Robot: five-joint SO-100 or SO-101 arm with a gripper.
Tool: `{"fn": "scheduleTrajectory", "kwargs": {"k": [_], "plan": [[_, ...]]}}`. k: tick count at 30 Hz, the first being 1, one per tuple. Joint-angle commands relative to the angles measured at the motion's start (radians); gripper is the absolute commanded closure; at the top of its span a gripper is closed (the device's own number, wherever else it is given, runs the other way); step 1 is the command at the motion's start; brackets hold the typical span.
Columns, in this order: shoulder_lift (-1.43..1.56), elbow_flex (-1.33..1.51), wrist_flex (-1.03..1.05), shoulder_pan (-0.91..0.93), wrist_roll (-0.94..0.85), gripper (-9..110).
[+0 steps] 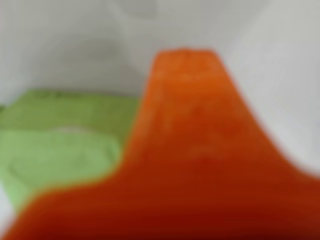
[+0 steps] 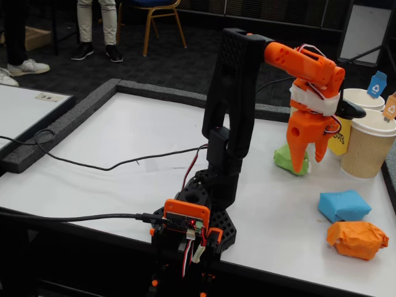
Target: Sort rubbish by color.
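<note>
Three crumpled paper lumps lay on the white bench (image 2: 124, 142): the green lump (image 2: 286, 159) directly beside the fingers (image 2: 307, 162), and the blue lump (image 2: 344, 205) and orange lump (image 2: 358, 239) nearer the bench's front edge, just beside each other. The orange plastic fingers stood apart, beside the green lump without visibly gripping it. The wrist view was badly blurred, yet green paper seemed to sit beside one finger (image 1: 200, 150). Each lump looked light, soft and springy, so a squeeze across its bulging middle would probably hold best. Ribbed tan cups (image 2: 368, 145) stood just behind.
</note>
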Motion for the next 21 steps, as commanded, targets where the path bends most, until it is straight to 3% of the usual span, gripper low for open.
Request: {"fn": "scheduleTrajectory", "kwargs": {"k": [1, 10, 21], "plan": [[0.181, -0.123, 0.025, -0.060, -0.020, 77], [0.183, -0.034, -0.003, -0.195, -0.020, 77], [0.106, -0.032, -0.087, -0.103, -0.015, 75]]}}
